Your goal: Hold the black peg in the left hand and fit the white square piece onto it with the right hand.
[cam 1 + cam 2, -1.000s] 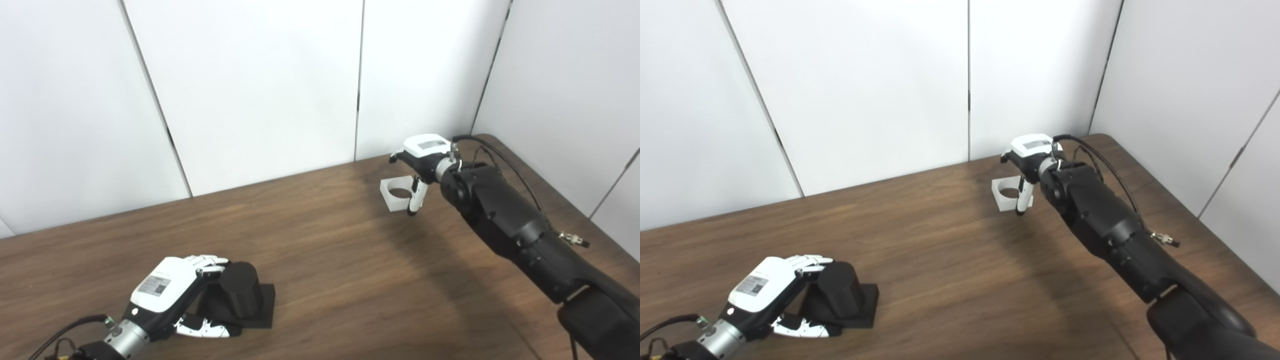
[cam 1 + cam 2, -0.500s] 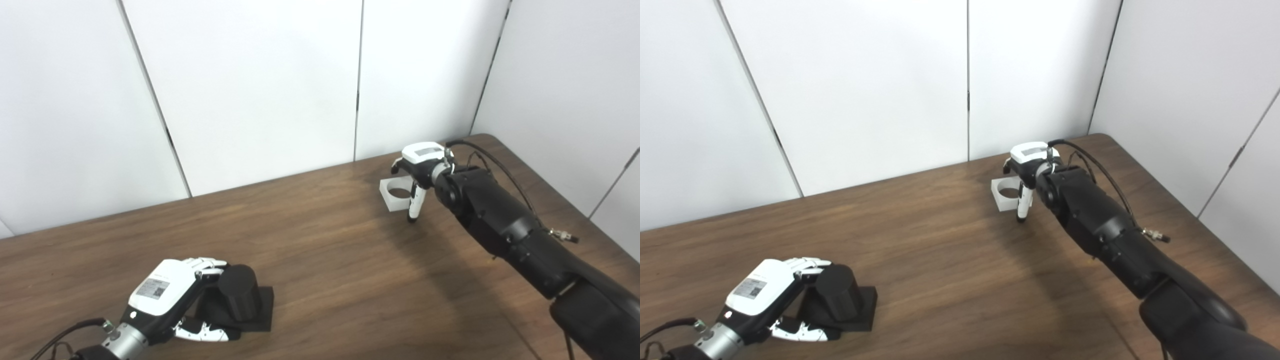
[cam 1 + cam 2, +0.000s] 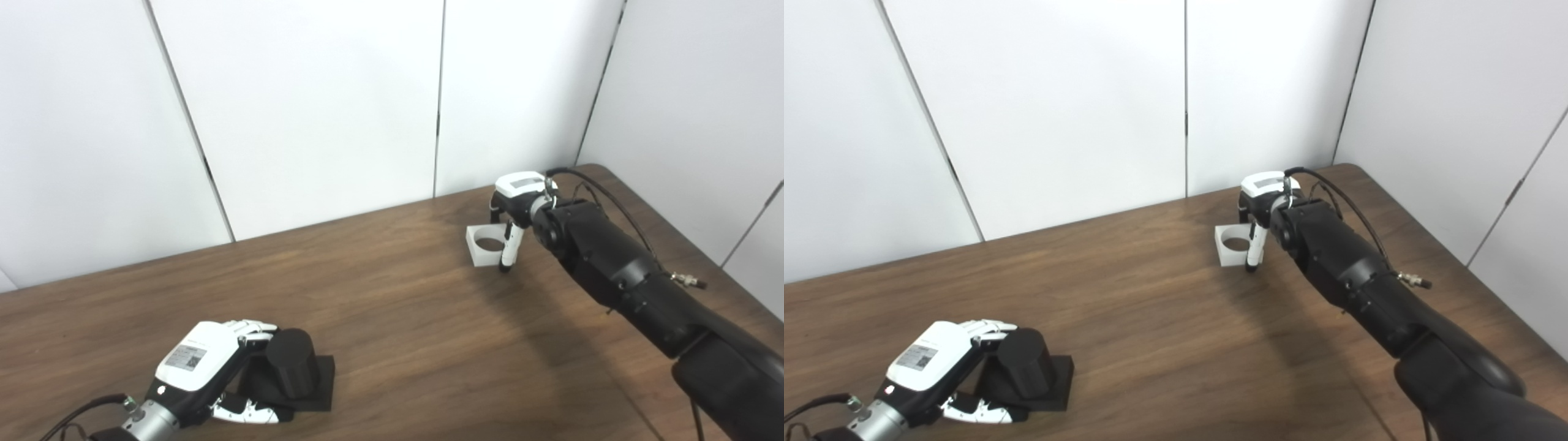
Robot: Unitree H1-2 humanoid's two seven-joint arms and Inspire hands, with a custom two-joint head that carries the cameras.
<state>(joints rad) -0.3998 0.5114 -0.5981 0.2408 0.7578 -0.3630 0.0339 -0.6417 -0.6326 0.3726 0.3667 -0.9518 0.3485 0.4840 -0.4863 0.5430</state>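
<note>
The black peg, a thick cylinder on a square black base, stands on the table at the near left. My left hand is wrapped round it, fingers over the cylinder's far side and thumb along the base's near edge. At the far right the white square piece, with a round hole through it, lies flat on the table. My right hand reaches down over it, thumb pressed to its right side and fingers at its far edge.
The brown wooden table ends at a rounded far right corner, close to white wall panels behind and to the right. My black right forearm stretches diagonally over the table's right part.
The right hand has come down to the white piece, which was already lying flat and has slid slightly nearer. The left hand and peg have slid slightly nearer.
</note>
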